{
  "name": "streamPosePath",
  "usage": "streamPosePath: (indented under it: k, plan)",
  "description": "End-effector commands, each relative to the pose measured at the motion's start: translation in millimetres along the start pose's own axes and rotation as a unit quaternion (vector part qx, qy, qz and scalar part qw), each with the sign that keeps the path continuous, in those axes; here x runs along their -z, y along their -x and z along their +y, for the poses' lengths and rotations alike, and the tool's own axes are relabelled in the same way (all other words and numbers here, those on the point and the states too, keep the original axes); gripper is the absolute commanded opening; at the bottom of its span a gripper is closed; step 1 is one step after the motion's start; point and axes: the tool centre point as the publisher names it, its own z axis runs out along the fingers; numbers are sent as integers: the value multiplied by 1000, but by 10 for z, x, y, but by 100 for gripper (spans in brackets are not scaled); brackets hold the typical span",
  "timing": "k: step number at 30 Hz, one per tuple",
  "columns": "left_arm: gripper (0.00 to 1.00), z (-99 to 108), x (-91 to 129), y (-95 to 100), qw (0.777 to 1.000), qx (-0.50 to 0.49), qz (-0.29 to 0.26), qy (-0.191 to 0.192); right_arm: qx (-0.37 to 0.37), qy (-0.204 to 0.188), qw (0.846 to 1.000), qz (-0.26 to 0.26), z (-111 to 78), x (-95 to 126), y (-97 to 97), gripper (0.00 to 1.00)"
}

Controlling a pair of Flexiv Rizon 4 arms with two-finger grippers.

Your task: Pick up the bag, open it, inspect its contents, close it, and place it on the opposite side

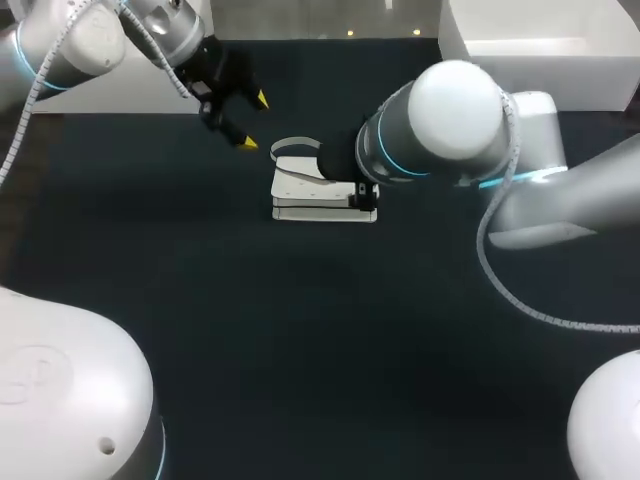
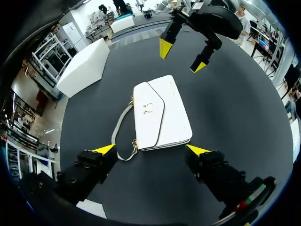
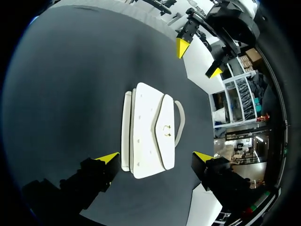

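A white bag (image 1: 312, 193) with a front flap, a gold clasp and a grey strap lies flat on the dark table. My left gripper (image 1: 254, 122) hangs open just behind and to the left of it, holding nothing. My right arm reaches in over the bag's right end, and its wrist hides its fingers in the head view. In the left wrist view the bag (image 2: 162, 113) lies ahead of my open left gripper (image 2: 150, 149), with my right gripper (image 2: 181, 56) open beyond it. The right wrist view has the bag (image 3: 148, 132) just ahead of my open right gripper (image 3: 155, 157).
A white box (image 1: 540, 45) stands at the table's back right corner. Another white box (image 2: 84, 66) stands at the back left. Dark bare tabletop (image 1: 320, 340) stretches in front of the bag and to both sides.
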Motion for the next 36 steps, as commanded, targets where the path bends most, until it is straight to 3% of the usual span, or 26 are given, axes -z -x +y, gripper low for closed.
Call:
streamPosePath:
  k: [1,2,13,19,28,36]
  plan:
    - [100,23,-67,17,999,-21,16,-20,7,5,996,-90,-65,-61,-69,100]
    - [100,23,-67,17,999,-21,16,-20,11,-8,996,-88,-73,-78,-79,100]
    - [100,23,-67,17,999,-21,16,-20,-3,1,997,-79,-93,-91,-91,100]
    - [100,-116,-363,71,999,-42,-22,-22,21,1,995,-102,-13,-145,-100,100]
    - [100,-244,-467,107,992,-90,-65,-57,29,-42,995,-91,-55,-283,-208,100]
    - [100,-279,-525,116,992,-91,-67,-59,31,-59,994,-90,-135,-405,-230,100]
